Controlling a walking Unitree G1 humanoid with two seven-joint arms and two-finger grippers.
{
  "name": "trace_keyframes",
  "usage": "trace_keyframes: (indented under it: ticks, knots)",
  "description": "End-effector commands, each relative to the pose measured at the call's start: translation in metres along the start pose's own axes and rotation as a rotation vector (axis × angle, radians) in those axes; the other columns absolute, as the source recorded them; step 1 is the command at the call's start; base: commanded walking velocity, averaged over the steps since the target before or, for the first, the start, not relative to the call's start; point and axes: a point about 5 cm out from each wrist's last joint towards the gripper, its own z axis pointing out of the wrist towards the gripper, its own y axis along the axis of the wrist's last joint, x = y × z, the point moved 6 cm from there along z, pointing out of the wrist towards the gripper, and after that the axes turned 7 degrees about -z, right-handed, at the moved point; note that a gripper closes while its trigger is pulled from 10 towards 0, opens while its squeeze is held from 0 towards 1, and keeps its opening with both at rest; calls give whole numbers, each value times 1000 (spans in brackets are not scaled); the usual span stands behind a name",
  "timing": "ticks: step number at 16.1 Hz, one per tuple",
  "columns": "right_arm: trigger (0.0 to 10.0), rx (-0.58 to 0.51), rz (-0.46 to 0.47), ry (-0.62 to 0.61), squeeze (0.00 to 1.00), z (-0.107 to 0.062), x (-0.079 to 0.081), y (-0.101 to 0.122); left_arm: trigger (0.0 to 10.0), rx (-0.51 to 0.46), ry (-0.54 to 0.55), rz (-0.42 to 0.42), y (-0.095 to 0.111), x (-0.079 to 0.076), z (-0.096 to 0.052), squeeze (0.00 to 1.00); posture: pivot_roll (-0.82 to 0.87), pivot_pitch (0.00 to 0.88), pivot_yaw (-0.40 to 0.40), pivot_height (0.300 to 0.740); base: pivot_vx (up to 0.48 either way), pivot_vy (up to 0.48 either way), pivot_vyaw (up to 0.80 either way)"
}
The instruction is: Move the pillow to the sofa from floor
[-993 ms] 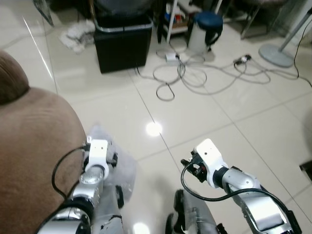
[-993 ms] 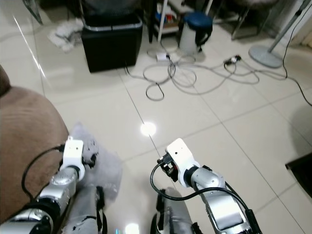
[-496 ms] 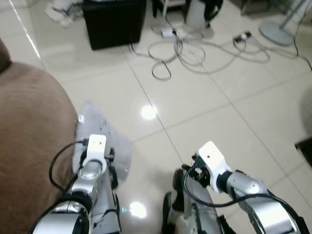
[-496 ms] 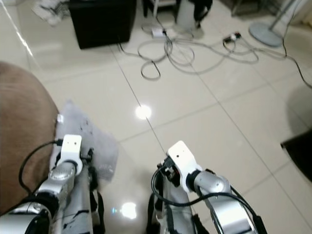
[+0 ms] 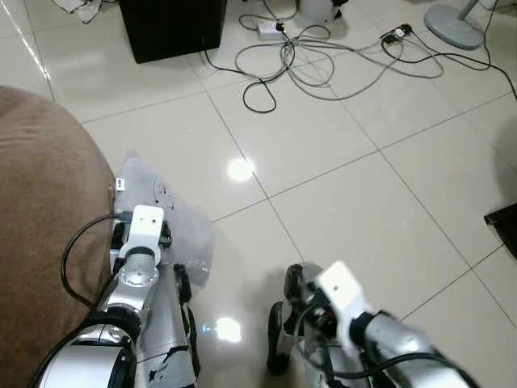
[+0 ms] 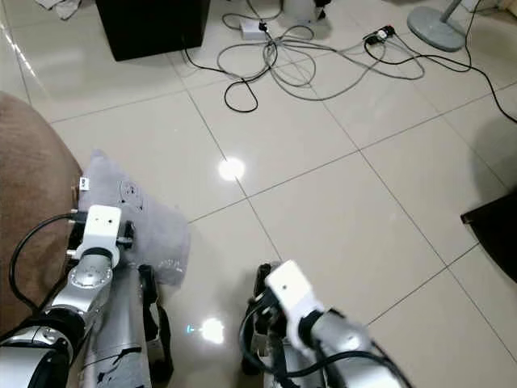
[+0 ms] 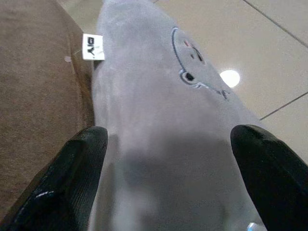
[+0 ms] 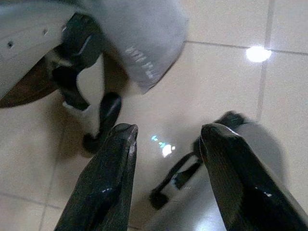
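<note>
Left gripper spread wide just above the grey pillow, lower left of frame, on the floor against the brown sofa; right gripper open, moving; grasp, lift and placement outstanding.

1. The grey pillow carries a small white tag at its edge beside the brown sofa; dark marks are printed on it, too small to read.
2. Pale lettering near the pillow's corner is blurred and unreadable.
</note>
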Motion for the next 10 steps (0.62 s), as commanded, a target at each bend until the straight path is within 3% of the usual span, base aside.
trace_keyframes:
  ticks: [1,3,5,7,9,10]
  knots:
    - [10000,57,8,7,0,0,5,-21,10000,77,-8,34,-22,-3,-6,0,-97,338,-143,553,0,0,0]
    - [10000,81,-1,29,0,4,9,-35,10000,135,-24,19,-35,-5,-10,0,-99,340,-145,553,0,0,0]
    - [10000,105,-72,82,0,20,14,-58,10000,209,-22,-42,-53,-3,-15,0,-101,331,-149,553,0,0,0]
    - [10000,72,-123,72,0,26,14,-61,10000,219,-8,-71,-56,-1,-16,0,-102,319,-149,553,0,0,0]
    - [10000,-96,-214,-99,0,33,-12,-32,10000,240,10,-233,-62,1,-19,0,-87,255,-130,553,0,0,0]
    - [10000,-163,-210,-267,0,33,-46,-17,10000,248,13,-269,-66,1,-21,0,-82,229,-117,553,0,0,0]
